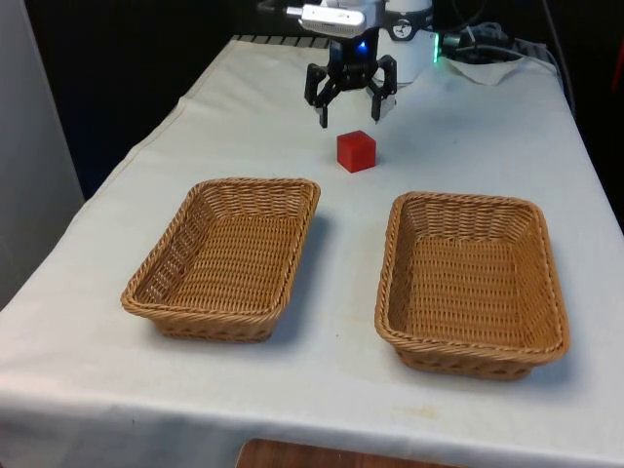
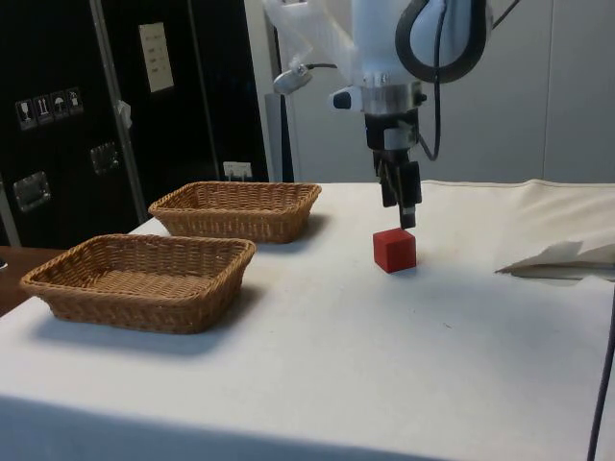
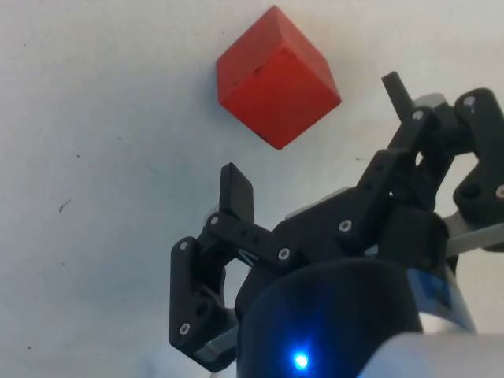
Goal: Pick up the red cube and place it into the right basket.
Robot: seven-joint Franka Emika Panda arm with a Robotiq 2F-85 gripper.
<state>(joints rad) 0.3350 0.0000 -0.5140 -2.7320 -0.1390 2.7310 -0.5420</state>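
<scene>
A red cube (image 1: pixel 356 151) sits on the white cloth beyond the two baskets; it also shows as the red cube (image 2: pixel 395 250) in the side view and the red cube (image 3: pixel 277 77) under the wrist. My gripper (image 1: pixel 351 119) hangs open a little above the cloth, just behind the cube and apart from it, with nothing between its fingers. From the side, the gripper (image 2: pixel 407 219) has its tips a little above the cube's top. The gripper (image 3: pixel 315 130) stands with the cube just ahead of it. The right basket (image 1: pixel 472 281) is empty.
A second wicker basket (image 1: pixel 226 255) lies on the front view's left, also empty. In the side view both baskets (image 2: pixel 140 279) (image 2: pixel 238 208) lie left of the cube. A folded white sheet (image 2: pixel 562 261) lies on the cloth at the side view's right.
</scene>
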